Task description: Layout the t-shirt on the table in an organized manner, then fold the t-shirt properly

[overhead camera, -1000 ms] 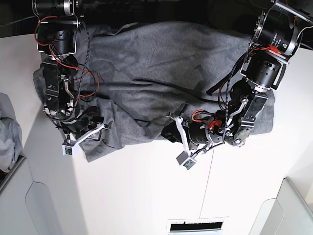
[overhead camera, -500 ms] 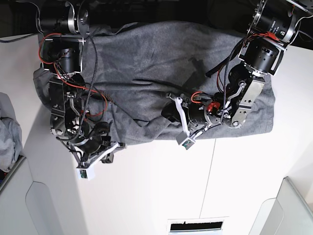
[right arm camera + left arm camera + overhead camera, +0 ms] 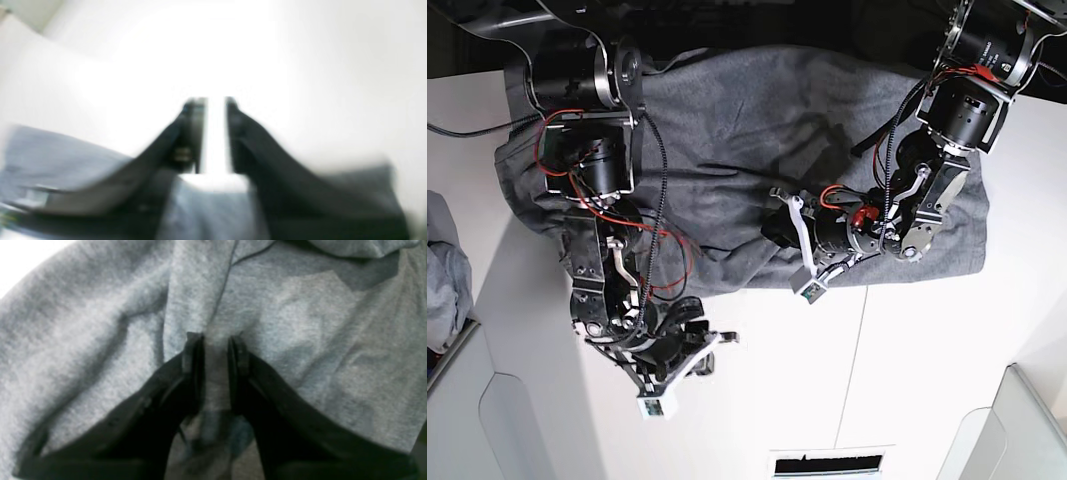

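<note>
Left pincer (image 3: 215, 340) first: its jaws stand close together with a pleat of the t-shirt (image 3: 757, 130) nipped between them, grey cloth filling the narrow gap, so it has a proper pinch on the fabric near the shirt's front hem. From there the forearm runs back across the shirt, elbow bent, up to its shoulder mount above the shirt's far corner.

Now the right pincer (image 3: 215, 103): jaws apart by a slim gap with only bright white worktop (image 3: 927, 380) showing through it. It grips nothing. The wrist view is smeared, and a strip of grey cloth shows beneath the pincer's base, not in its bite. In the base view the right pincer (image 3: 689, 352) sits off the shirt, just beyond the hem on bare worktop, the arm stretched long and nearly straight from its mount over the shirt's other far corner.

The t-shirt itself lies spread but rumpled along the worktop's far side, creases running across the middle, front hem wavy.

My read: this is soft, light, limp jersey. It will sag, drag and bunch rather than slide stiffly. Best taken at hem corners, sleeve ends or shoulder seams, where doubled cloth gives something to bite, and pulled gently outward to flatten.
</note>
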